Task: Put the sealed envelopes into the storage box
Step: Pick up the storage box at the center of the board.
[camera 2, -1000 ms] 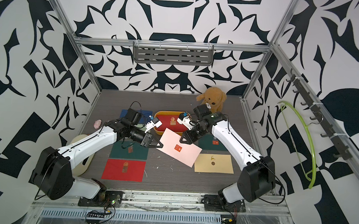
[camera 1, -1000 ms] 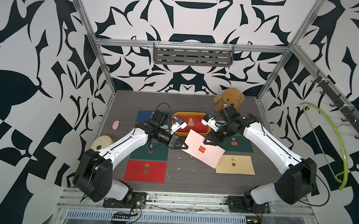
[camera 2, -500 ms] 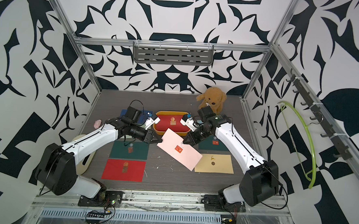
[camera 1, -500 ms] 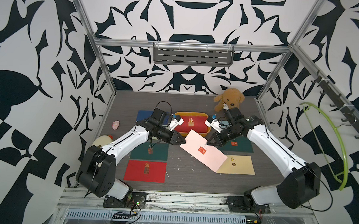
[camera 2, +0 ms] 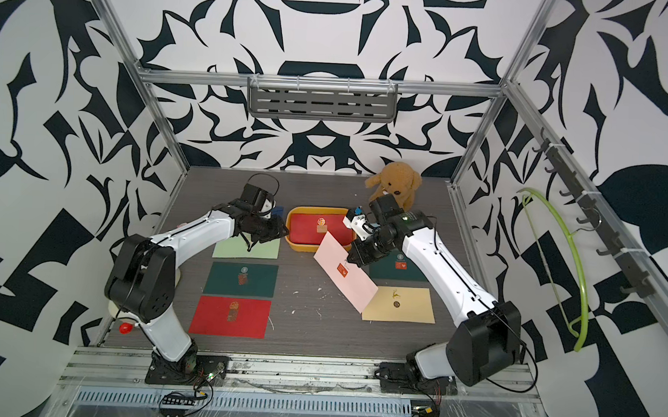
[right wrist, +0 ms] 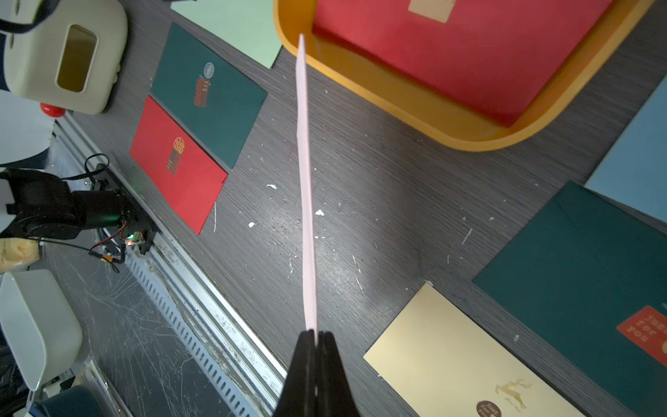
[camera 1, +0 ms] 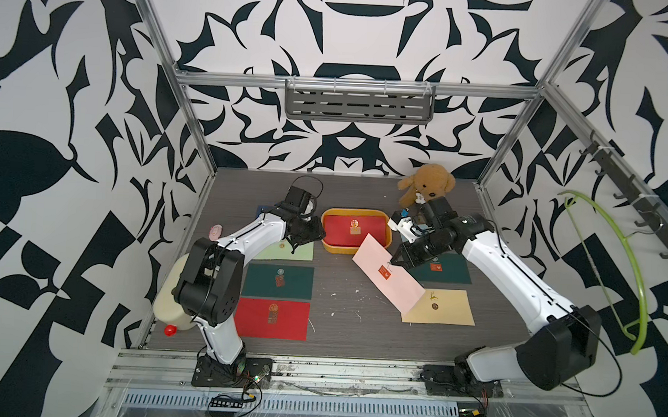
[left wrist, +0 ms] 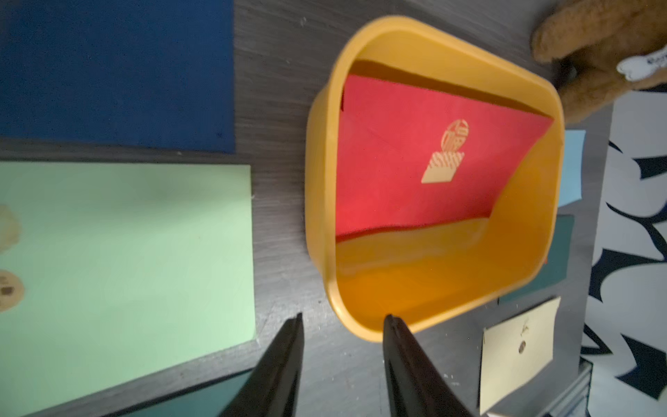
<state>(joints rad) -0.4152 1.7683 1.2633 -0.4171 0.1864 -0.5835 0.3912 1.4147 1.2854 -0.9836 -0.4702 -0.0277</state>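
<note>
While the pink envelope [camera 1: 399, 287] is being pinched edge-on by the right gripper [right wrist: 315, 335], its far corner over the storage box [camera 1: 340, 249] rim, the left gripper [left wrist: 343, 316] is closing, partly open and empty, beside that box, a red envelope [camera 1: 366, 232] lying inside.

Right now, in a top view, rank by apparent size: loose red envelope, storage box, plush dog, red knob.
Loose red envelope and storage box: look alike; box lies farther, so unranked.
Then plush dog.
Smallest: red knob.
</note>
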